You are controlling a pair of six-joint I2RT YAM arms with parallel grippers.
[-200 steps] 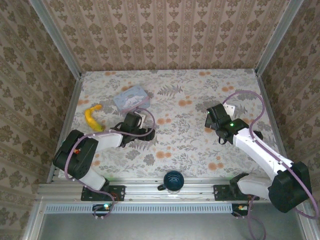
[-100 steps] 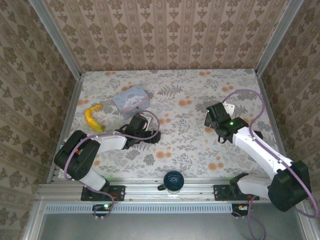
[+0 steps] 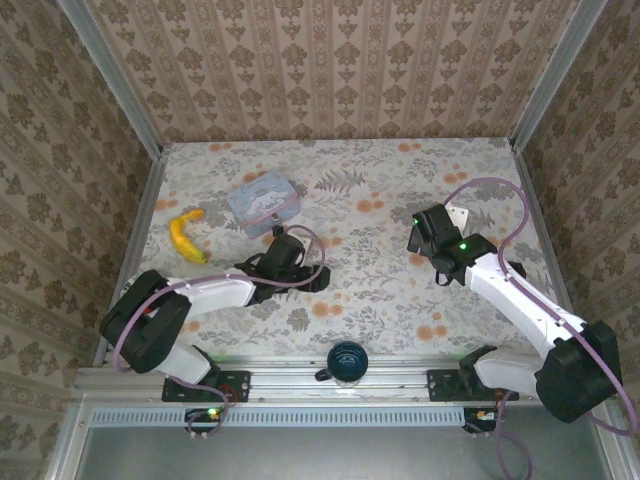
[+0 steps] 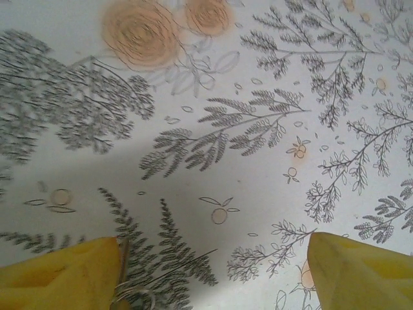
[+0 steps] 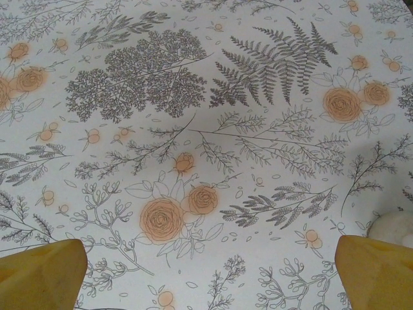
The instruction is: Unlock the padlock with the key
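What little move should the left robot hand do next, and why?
Probably ease the left gripper back a touch. Its jaws are open over bare tablecloth, and a thin metal loop, at the left wrist view's bottom edge beside one finger, isn't between them yet.
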